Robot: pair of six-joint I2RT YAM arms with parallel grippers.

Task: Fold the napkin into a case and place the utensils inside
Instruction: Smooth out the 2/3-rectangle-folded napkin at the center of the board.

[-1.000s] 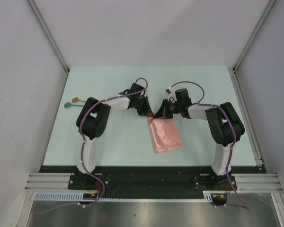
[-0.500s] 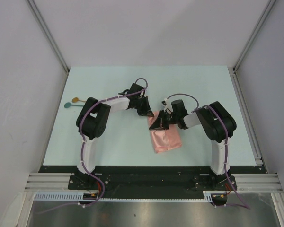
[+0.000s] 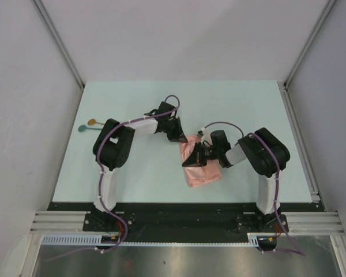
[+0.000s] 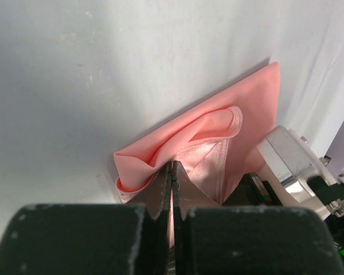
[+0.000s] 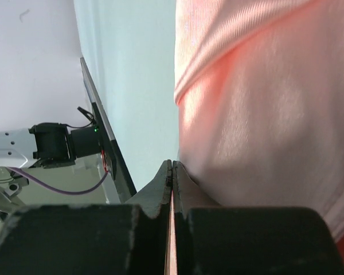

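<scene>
The salmon-pink napkin [image 3: 200, 167] lies as a narrow folded shape at the table's middle, its far part lifted and bunched. My left gripper [image 3: 183, 139] is shut on its far-left corner; the left wrist view shows the jaws [image 4: 171, 167] pinching a cloth fold [image 4: 218, 134]. My right gripper [image 3: 194, 159] is shut at the napkin's left edge, about midway down; in the right wrist view [image 5: 172, 166] a thin pink edge runs between the jaws beside the napkin [image 5: 264, 114]. Two spoons, golden-brown bowl [image 3: 92, 122] and teal-green bowl [image 3: 83, 128], lie at the far left edge, away from both grippers.
The pale teal table [image 3: 248, 104] is walled by white panels on the left, back and right. A black rail [image 3: 179, 208] runs along the near edge by the arm bases.
My right gripper has moved down toward the near edge and slightly left, sliding along the napkin's left edge. The left gripper has held still on its corner.
</scene>
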